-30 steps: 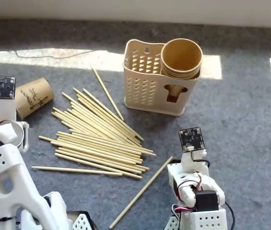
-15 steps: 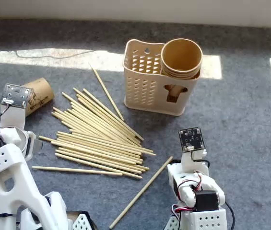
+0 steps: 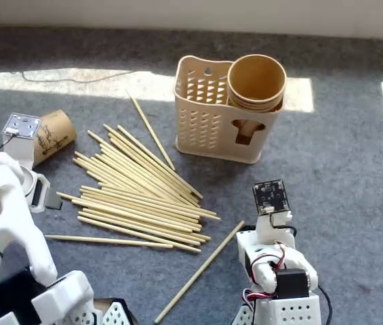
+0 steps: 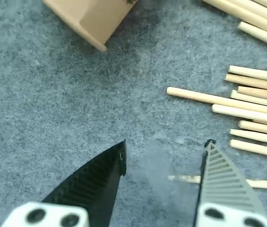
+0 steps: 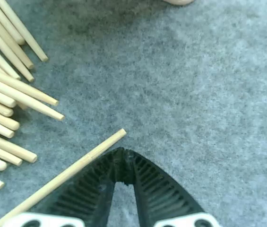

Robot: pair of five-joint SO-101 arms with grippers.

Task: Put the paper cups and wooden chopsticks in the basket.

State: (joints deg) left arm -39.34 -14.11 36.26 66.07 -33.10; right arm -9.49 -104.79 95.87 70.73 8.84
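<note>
Trouble is likeliest at the loose paper cup (image 3: pixel 50 135), which lies on its side on the grey carpet (image 3: pixel 354 176), well apart from the basket (image 3: pixel 208 115). A round cup on its side can roll, so a pinch that lands off-centre would probably push it away rather than hold it, and too hard a squeeze could crush its thin wall.

The left gripper (image 4: pixel 165 156) hangs low over bare carpet with its 2 fingers spread wide and nothing between them. It sits between that cup and the near ends of the chopsticks (image 3: pixel 140 193). From there, a careless sweep toward the cup could drag sticks along or scatter the pile.

The sticks carry their own risk. They lie flat and crowded, touching and crossing one another, so a grasp may catch several at once or slip off them.

A stack of cups (image 3: pixel 257 81) already stands in the basket. Long sticks dropped at a slant into the part beside it could lever the light basket over.

The right gripper (image 5: pixel 123 165) rests with its fingers closed on nothing, and 1 stray chopstick (image 5: pixel 62 177) lies just beside it. Any move of that arm could knock this stick.
</note>
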